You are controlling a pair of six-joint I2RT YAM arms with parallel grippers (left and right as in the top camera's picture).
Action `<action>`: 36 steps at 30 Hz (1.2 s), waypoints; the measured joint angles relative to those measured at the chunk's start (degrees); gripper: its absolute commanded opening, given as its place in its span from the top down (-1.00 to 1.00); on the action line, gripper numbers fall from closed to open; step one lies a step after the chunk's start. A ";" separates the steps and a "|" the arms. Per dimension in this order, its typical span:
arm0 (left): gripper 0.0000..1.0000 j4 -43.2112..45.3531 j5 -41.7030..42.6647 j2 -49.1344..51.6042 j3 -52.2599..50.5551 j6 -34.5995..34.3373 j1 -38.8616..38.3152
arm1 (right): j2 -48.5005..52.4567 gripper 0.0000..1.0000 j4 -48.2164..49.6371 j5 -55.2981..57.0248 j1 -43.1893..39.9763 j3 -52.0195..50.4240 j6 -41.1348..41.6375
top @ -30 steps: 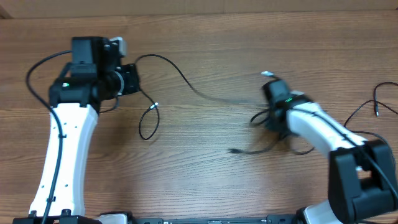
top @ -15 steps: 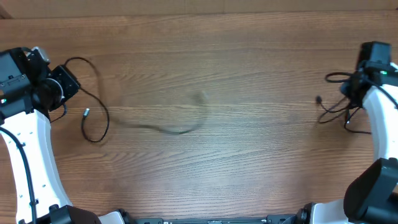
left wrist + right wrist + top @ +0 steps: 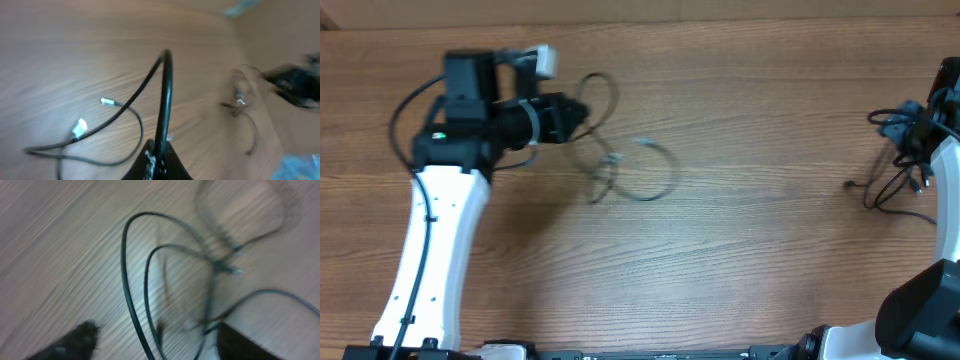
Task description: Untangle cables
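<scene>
My left gripper (image 3: pixel 576 116) at the upper left is shut on a thin black cable (image 3: pixel 650 190) that loops up from its fingers and trails right across the wood. In the left wrist view the fingers (image 3: pixel 150 162) pinch that cable (image 3: pixel 164 100); a silver-tipped plug (image 3: pixel 107 102) lies beyond it. At the far right edge, my right gripper (image 3: pixel 908 122) stands over a bunch of black cables (image 3: pixel 888 186). Its wrist view shows the jaws wide apart, with cable loops (image 3: pixel 134 305) running between them and not pinched.
The wooden table (image 3: pixel 750 250) fills the view. The left arm's white link (image 3: pixel 430 240) runs down the left side, and the right arm (image 3: pixel 948 170) hugs the right edge. A blurred dark object (image 3: pixel 295 82) shows at the right of the left wrist view.
The left arm swung from the far left toward the centre, dragging its cable along. The right gripper's jaws opened; the cable bunch stays by the right edge.
</scene>
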 measured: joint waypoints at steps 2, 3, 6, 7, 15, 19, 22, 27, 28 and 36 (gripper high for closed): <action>0.63 6.58 4.55 0.00 0.02 1.18 -4.66 | 0.00 -0.75 -0.66 -7.87 0.07 0.00 -3.56; 0.24 8.33 5.81 -0.04 0.04 1.55 -5.99 | 0.00 -0.79 -1.05 -10.45 0.11 0.00 -4.31; -0.04 12.33 8.68 -0.24 0.04 2.73 -10.71 | 0.00 -0.89 -2.95 -18.80 0.28 0.00 -6.78; -0.07 12.39 8.79 -0.37 0.04 2.93 -11.72 | 0.00 -0.90 -3.41 -20.55 0.28 0.00 -7.17; -0.21 2.03 -2.38 -0.63 0.07 3.39 -12.11 | 0.00 -0.92 -9.55 -30.08 3.08 0.00 -11.13; -0.21 -3.87 -12.90 -0.63 0.09 3.32 -12.09 | 0.00 -0.90 -9.94 -30.51 7.72 -0.96 -11.89; -0.23 -6.62 -18.97 -0.63 0.09 3.08 -12.09 | 0.00 -0.91 -9.92 -28.72 11.43 -3.54 -12.22; -0.24 -7.41 -23.23 -0.63 0.07 3.04 -12.09 | 0.24 -0.95 -7.98 -25.59 17.00 -8.52 -12.59; -0.24 -7.39 -23.67 -0.63 0.07 3.02 -12.09 | 0.24 -0.97 -6.95 -25.18 18.10 -9.66 -12.63; -0.25 -7.63 -24.94 -0.63 0.07 2.93 -12.09 | 0.37 -1.00 3.13 -24.09 28.92 -18.40 -18.18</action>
